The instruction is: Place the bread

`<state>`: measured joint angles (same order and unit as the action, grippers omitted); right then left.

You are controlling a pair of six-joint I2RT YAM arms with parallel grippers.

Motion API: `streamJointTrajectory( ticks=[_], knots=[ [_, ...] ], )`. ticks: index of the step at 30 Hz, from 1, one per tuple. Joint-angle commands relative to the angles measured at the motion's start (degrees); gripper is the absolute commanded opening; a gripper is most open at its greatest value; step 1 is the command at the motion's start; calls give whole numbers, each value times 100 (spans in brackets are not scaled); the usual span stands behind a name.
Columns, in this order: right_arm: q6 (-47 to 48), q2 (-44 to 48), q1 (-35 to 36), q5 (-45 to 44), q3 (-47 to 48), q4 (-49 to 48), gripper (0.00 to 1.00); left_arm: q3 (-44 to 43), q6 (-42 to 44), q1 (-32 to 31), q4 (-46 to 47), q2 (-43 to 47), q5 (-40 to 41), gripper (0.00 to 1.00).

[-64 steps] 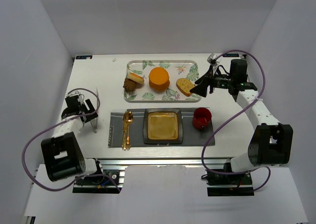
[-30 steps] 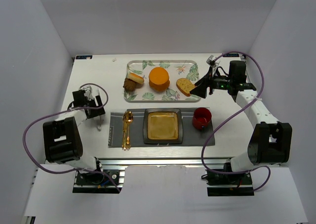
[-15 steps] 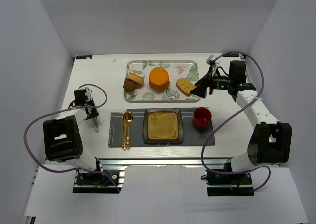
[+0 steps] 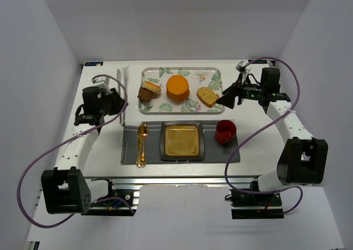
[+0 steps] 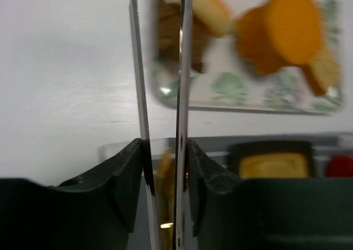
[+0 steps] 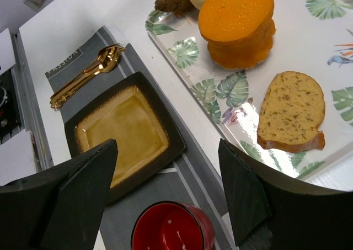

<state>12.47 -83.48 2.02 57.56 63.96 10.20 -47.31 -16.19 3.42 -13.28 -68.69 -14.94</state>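
The bread [image 4: 208, 97] lies flat on the right end of the leaf-patterned tray [image 4: 190, 73]; in the right wrist view the bread [image 6: 291, 115] is a tan speckled slice with a brown crust. My right gripper [image 4: 228, 96] hovers just right of the tray, open and empty, with the slice beyond its right finger [image 6: 167, 145]. My left gripper [image 4: 114, 102] is left of the tray, partly open around thin metal tongs [image 4: 119, 83]. In the left wrist view both tong blades [image 5: 182, 68] run up between the jaws [image 5: 164, 145] towards the tray's left end.
A round orange food [image 4: 177, 88] and a small brown chunk [image 4: 148, 91] share the tray. In front, a grey placemat [image 4: 220, 150] carries a square dark-rimmed plate [image 4: 182, 139], a red cup [image 4: 225, 132] and gold cutlery [image 4: 142, 145].
My left arm has swung from the table's left edge forward towards the tray, tongs pointing away. The right gripper has shifted slightly right, away from the bread.
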Motion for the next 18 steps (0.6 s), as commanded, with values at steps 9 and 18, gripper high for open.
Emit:
streamJointTrajectory(
  ticks=[9,18],
  knots=[
    [-236,359,-422,168,275,-167,80,-1253,-1563,-2275,466,-706,-967,58],
    [-341,596,-694,220,134,-220,80,-2387,-1941,-3154,564,-2348,-678,59]
  ],
)
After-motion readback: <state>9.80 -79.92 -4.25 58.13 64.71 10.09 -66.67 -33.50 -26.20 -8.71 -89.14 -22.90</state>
